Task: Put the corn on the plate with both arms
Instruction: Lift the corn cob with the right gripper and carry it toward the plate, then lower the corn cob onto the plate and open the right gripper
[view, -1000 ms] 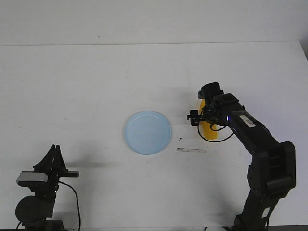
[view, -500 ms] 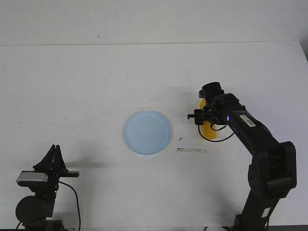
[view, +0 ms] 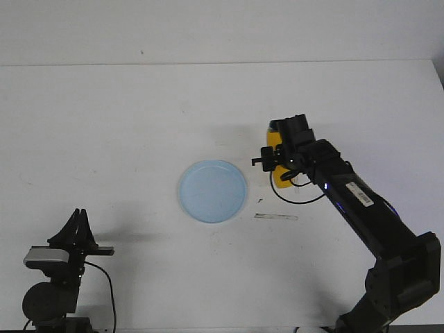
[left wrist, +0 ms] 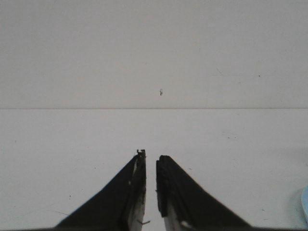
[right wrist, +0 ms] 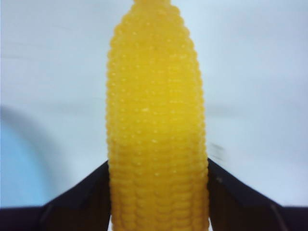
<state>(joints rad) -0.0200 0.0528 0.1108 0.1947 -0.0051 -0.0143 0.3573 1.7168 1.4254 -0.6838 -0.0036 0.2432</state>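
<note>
The right pincer (view: 279,161) has carried the corn (view: 280,173) closer to the plate (view: 213,191), just right of its rim. Its wrist view shows both fingers (right wrist: 82,197) clamping the cob. The left pincer (left wrist: 150,166), nearly closed and empty, stays parked.

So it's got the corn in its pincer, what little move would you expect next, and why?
Probably a short carry toward the robot's left, until the corn hangs over the plate. The right pincer is shut on the corn, which is off the table but beside the plate's right edge, not above it. The left pincer sits parked at the near corner, holding nothing.
</note>
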